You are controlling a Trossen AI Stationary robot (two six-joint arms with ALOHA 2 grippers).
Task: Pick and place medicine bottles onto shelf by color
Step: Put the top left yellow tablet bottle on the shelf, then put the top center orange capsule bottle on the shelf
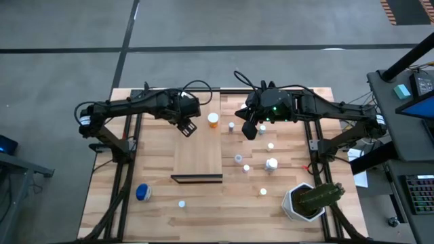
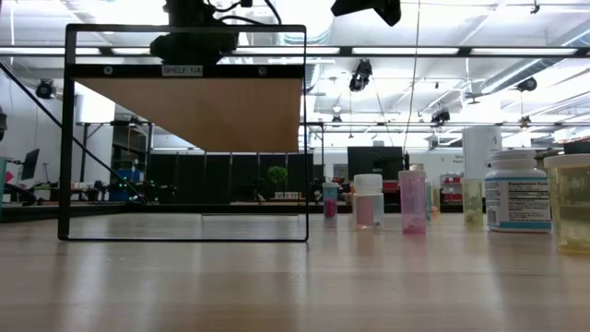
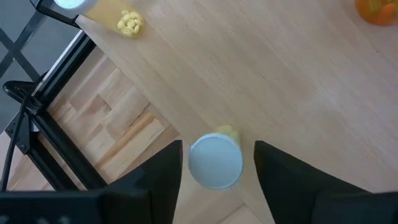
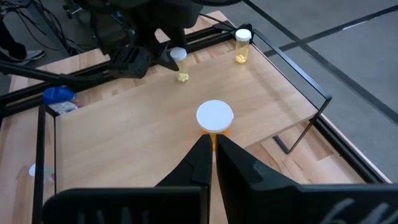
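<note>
Left hand (image 3: 216, 163): fingers open, either side of a white-capped bottle (image 3: 216, 161) on the shelf (image 3: 280, 74).
Right hand (image 4: 210, 163): fingers shut, empty, near the orange bottle (image 4: 214, 119).

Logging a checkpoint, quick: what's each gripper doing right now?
Left gripper: open, fingers either side of a white-capped bottle on the shelf.
Right gripper: shut, holding nothing, beside an orange bottle.

Right gripper (image 4: 211, 144): fingers pressed together, tips just short of an orange bottle (image 4: 215, 119) with white cap, standing upright on the pale shelf (image 4: 124, 143). Farther across the shelf, the left gripper (image 4: 166, 57) is at a clear bottle (image 4: 180, 63) of yellow pills. A second clear bottle (image 4: 242, 45) stands near the shelf's corner. Blue bottle (image 4: 59, 98) lies on the planked surface beyond the shelf.
</note>
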